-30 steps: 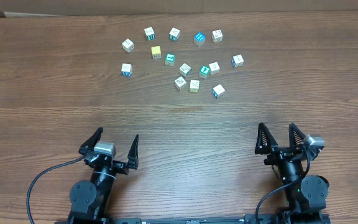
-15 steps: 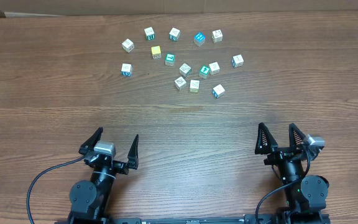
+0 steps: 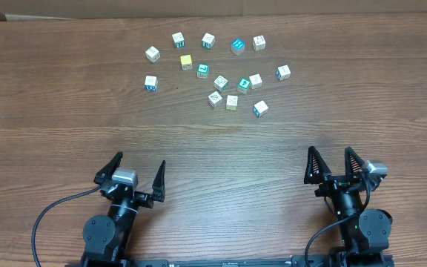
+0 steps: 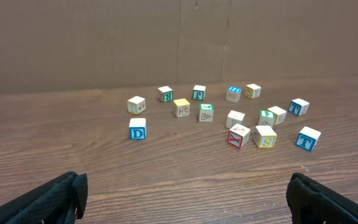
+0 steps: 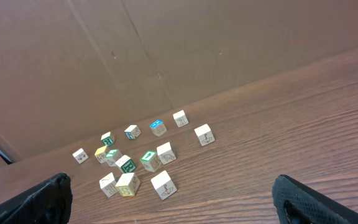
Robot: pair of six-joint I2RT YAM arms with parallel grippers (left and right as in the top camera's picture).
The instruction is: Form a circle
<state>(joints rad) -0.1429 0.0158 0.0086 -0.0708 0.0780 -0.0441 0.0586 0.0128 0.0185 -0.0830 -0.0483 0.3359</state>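
Several small wooden letter blocks lie scattered in a loose cluster at the far middle of the table, from a blue-lettered block (image 3: 150, 83) on the left to another block (image 3: 283, 72) on the right, with a yellow-topped block (image 3: 186, 62) among them. The left wrist view shows a blue D block (image 4: 137, 129) nearest on the left of the cluster. In the right wrist view, a plain block (image 5: 163, 185) lies closest. My left gripper (image 3: 140, 162) (image 4: 188, 199) and right gripper (image 3: 330, 154) (image 5: 173, 199) stand open near the front edge, far from the blocks, with nothing between their fingers.
A brown cardboard wall (image 4: 179, 43) stands behind the table's far edge, just past the blocks. A black cable (image 3: 50, 211) loops out from the left arm's base at the front left. Bare wood table (image 3: 213, 141) lies between grippers and blocks.
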